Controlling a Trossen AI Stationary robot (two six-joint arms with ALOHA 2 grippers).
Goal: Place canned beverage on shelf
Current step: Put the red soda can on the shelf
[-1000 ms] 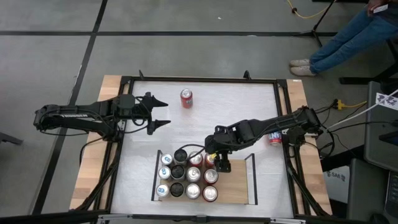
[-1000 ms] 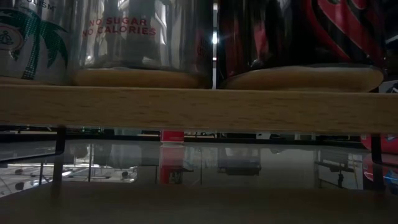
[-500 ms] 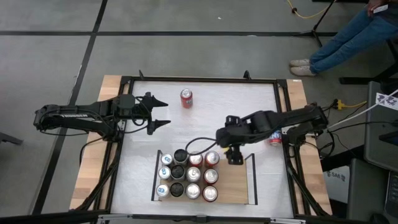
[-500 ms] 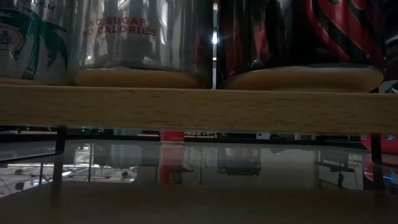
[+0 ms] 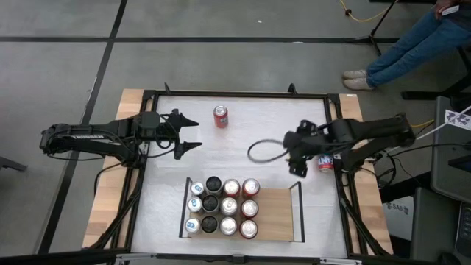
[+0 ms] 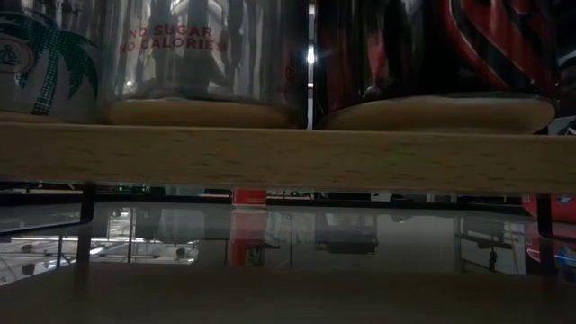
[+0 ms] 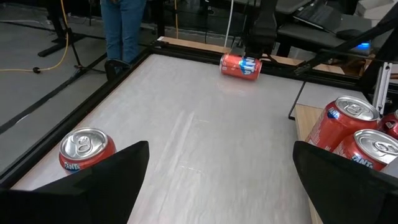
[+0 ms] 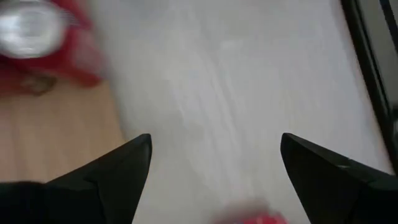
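Observation:
The light-wood shelf (image 5: 276, 215) lies near the table's front edge, and several cans stand upright on its left part (image 5: 221, 206). The last of them, a red can (image 5: 251, 187), stands at the far right of the group. Another red can (image 5: 221, 115) stands on the table near the far edge, also in the left wrist view (image 7: 87, 149). A red-and-blue can (image 5: 324, 163) lies on its side at the right edge. My right gripper (image 5: 296, 165) hangs open between the shelf and that lying can, with nothing between its fingers (image 8: 211, 149). My left gripper (image 5: 189, 133) waits open at the left.
Black frame rails (image 5: 333, 147) run around the white tabletop. The shelf's right half is bare wood between its black rails (image 5: 300, 212). The low view shows the shelf plank (image 6: 288, 157) from the front, can bottoms on top of it. A standing person's legs (image 5: 412, 44) show beyond the far right corner.
My right gripper has drawn back from the red can at the far right of the cans on the shelf, toward the table's right and far edges, rising and tipping on the way, and stayed open. The cans on the shelf have kept their places.

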